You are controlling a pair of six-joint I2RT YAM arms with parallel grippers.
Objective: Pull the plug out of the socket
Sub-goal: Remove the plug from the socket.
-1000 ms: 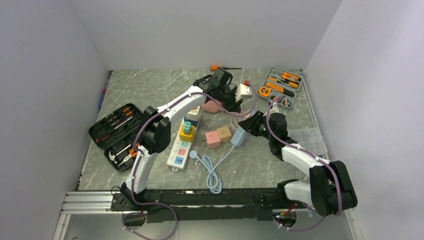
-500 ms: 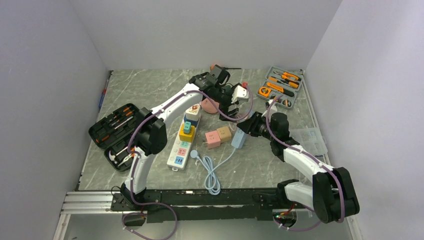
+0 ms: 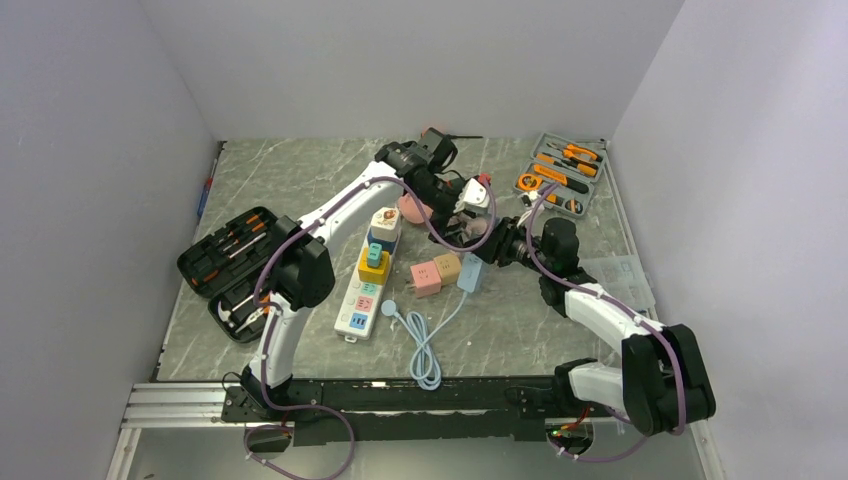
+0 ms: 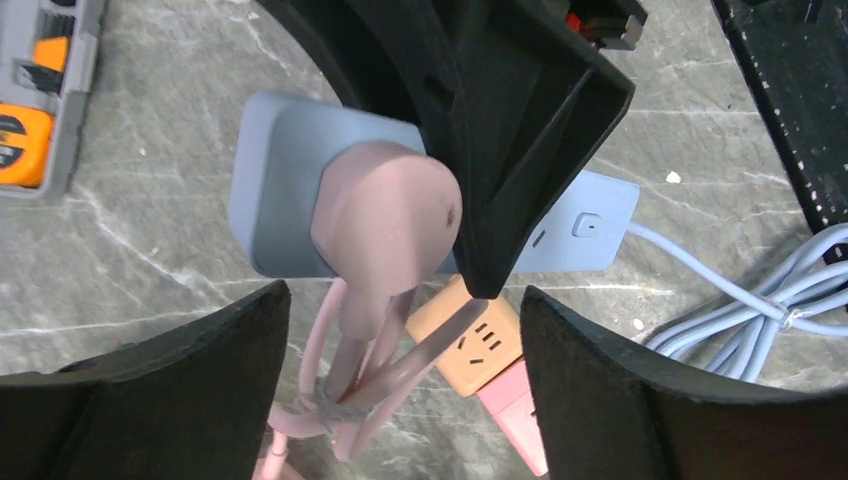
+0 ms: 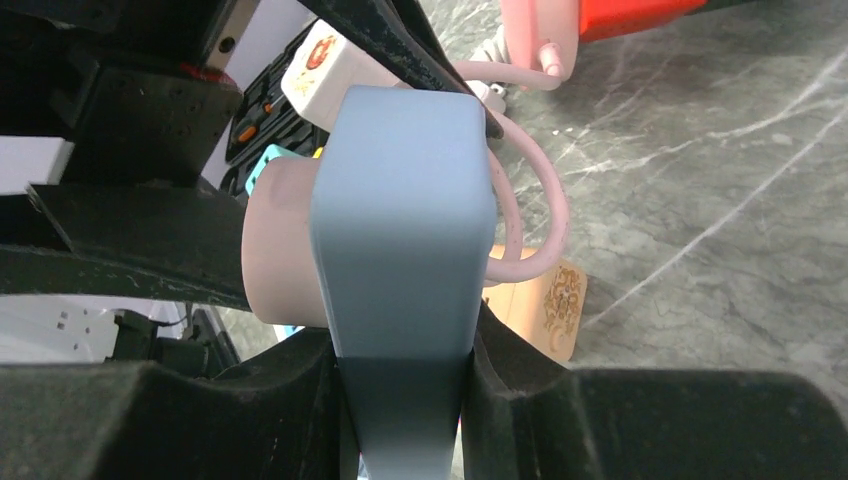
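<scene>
My right gripper point(image 5: 402, 400) is shut on the blue socket point(image 5: 405, 230), clamping its two flat faces and holding it above the table point(image 3: 300, 175). The pink plug point(image 5: 280, 250) is seated in the socket's left face. In the left wrist view the plug point(image 4: 385, 220) stands out of the socket point(image 4: 280, 190), with one right finger lying on the socket beside it. My left gripper point(image 4: 400, 330) is open just short of the plug, and only the pink cord point(image 4: 350, 370) runs between its fingers. In the top view both grippers point(image 3: 465, 220) point(image 3: 497, 250) meet mid-table.
A white power strip point(image 3: 368, 280) carrying coloured adapters lies left of centre. Pink and orange cube sockets point(image 3: 437, 272) sit under the held socket, whose blue cable point(image 3: 425, 350) coils toward the front. A black tool case point(image 3: 225, 265) is at left, a grey tool tray point(image 3: 560, 180) at back right.
My left gripper has opened and swung from the back toward the plug. The right gripper has carried the blue socket a little left and up to meet it.
</scene>
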